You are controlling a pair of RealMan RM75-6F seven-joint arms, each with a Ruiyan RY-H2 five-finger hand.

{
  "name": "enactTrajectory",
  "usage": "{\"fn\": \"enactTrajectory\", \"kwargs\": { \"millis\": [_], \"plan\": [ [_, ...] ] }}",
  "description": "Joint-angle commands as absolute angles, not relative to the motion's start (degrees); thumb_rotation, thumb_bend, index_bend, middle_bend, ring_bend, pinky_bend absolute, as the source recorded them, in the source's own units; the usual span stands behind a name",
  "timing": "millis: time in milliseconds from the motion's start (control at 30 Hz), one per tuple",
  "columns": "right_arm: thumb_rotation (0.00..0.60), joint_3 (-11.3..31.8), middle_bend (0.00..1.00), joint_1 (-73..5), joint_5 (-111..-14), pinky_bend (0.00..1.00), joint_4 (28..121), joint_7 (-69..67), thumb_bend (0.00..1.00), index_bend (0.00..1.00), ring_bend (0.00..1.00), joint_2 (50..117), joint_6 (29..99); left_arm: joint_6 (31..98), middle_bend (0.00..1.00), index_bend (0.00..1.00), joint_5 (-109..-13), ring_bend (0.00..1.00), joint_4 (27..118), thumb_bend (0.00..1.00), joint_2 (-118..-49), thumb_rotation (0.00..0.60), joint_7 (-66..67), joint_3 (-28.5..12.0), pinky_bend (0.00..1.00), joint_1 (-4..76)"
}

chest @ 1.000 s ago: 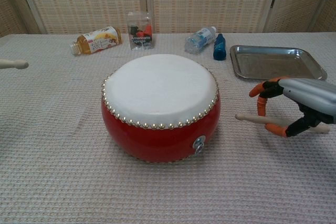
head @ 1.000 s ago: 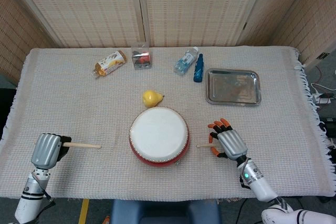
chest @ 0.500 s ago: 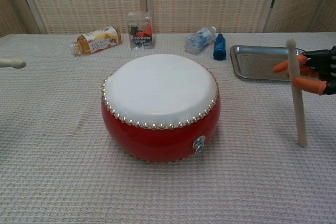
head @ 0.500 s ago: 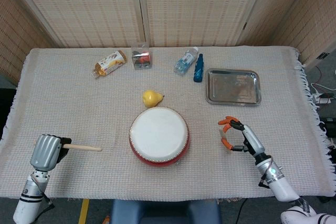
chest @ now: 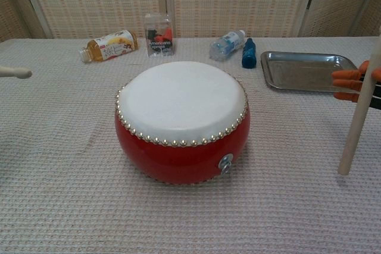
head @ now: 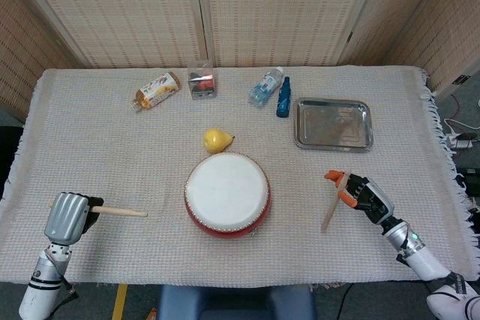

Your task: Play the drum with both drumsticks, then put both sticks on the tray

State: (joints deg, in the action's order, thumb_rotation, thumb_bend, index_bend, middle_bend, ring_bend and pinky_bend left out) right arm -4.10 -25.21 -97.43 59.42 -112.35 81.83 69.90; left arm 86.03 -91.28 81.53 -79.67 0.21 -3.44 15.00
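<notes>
Round red drum (head: 226,194), studded rim.

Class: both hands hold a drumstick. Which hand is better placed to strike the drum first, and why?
Probably the left hand: its stick lies level with its tip aimed at the drum. The right hand holds its stick steeply, tip pointing up, so it needs turning first.

Clear box (chest: 159,35) label reads "Americano Express".
</notes>
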Motion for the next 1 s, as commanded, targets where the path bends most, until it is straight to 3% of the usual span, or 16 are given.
{"fn": "enactTrajectory", "kwargs": {
  "millis": [33, 467, 667, 800, 1000],
  "plan": [
    [0.58, -5.6, 0.29, -26.4, -98.0, 0.14, 55.2, -118.5, 0.44, 0.57, 0.11, 84.6, 70.5, 85.9, 1.0, 1.0, -91.3, 1.0, 81.6, 0.59, -79.6, 0.6, 0.2, -3.4, 1.0, 15.0],
    [0.583, -6.1, 0.3, -28.4, -96.9, 0.21, 52.2, -124.6, 0.44, 0.49, 0.15, 87.1, 69.3, 85.7, 1.0, 1.0, -91.0, 1.0, 81.3, 0.59, -79.6, 0.6, 0.0, -3.5, 1.0, 15.0],
    [0.6, -6.0, 0.31, -28.1, -96.6, 0.26, 50.0, -129.3, 0.44, 0.3, 0.17, 87.8, 71.5, 85.6, 1.0, 1.0, -90.9, 1.0, 81.0, 0.59, -79.5, 0.6, -0.4, -3.4, 1.0, 14.9],
    [0.6, -6.9, 0.31, -28.0, -97.5, 0.27, 47.4, -131.3, 0.44, 0.23, 0.17, 88.7, 72.8, 85.7, 1.0, 1.0, -91.0, 1.0, 81.2, 0.59, -79.5, 0.6, -0.3, -3.5, 1.0, 14.9],
    [0.599, -7.9, 0.32, -27.6, -98.2, 0.3, 44.6, -131.8, 0.44, 0.23, 0.19, 89.6, 74.6, 85.5, 1.0, 1.0, -90.9, 1.0, 81.2, 0.59, -79.5, 0.6, -0.1, -3.4, 1.0, 14.9]
  ]
}}
